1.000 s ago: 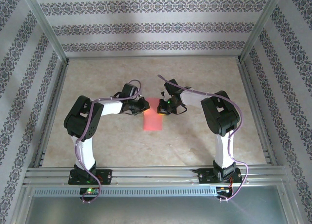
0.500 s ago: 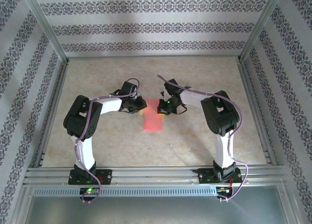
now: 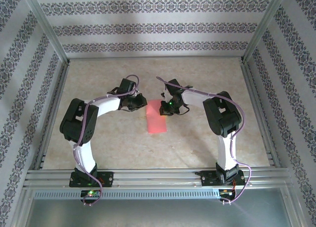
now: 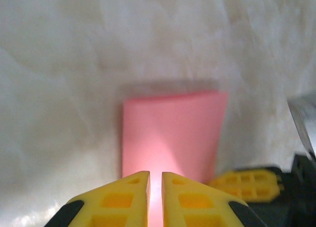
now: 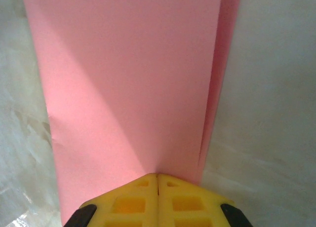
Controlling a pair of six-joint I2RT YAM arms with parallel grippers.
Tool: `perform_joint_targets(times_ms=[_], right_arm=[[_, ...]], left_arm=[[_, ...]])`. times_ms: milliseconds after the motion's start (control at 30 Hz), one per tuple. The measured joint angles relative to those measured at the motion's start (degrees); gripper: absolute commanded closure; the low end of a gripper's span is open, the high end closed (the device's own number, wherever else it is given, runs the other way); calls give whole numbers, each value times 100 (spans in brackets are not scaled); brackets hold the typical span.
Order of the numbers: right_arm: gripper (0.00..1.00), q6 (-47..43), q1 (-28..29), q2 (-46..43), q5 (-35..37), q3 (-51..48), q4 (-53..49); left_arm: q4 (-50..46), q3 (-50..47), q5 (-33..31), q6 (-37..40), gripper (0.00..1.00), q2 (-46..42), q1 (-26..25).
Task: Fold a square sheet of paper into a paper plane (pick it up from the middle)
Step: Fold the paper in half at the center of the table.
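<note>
The paper (image 3: pixel 157 121) is lying flat on the table (image 3: pixel 207 79), pretty much dead centre of the overhead frame. It's a narrow pink rectangle, long side running up-down with a slight tilt. Both arms are bent in toward its upper end, one from each side.

The left gripper (image 3: pixel 140 101) is at the paper's upper left corner. In its wrist view the left gripper (image 4: pixel 155 175) has its yellow fingers (image 4: pixel 118 197) almost together, with a thin slit between them and pink glowing through it. The paper (image 4: pixel 173 133) sits just past the tips, mid-frame. Can't tell if it's touching the sheet.

The right gripper (image 3: pixel 167 107) is on the upper right edge. In its own wrist view the right gripper (image 5: pixel 157 177) has its jaws fully closed, tips meeting low in the frame right over the paper (image 5: pixel 128 79). A second layer peeks out along the right side, so it's folded double. Whether any paper is pinched, I can't say.
</note>
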Motion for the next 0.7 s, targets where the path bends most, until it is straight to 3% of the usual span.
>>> perform_joint_targets(times_ms=[233,700], right_arm=[[95,-470,-2,61,0,133,-201],[97,-1069,-4,107,22,245,-396]], left_arm=[[52,-181,175,-4,88,-52,-466],[-101,120,-63,127,89,525,-321]])
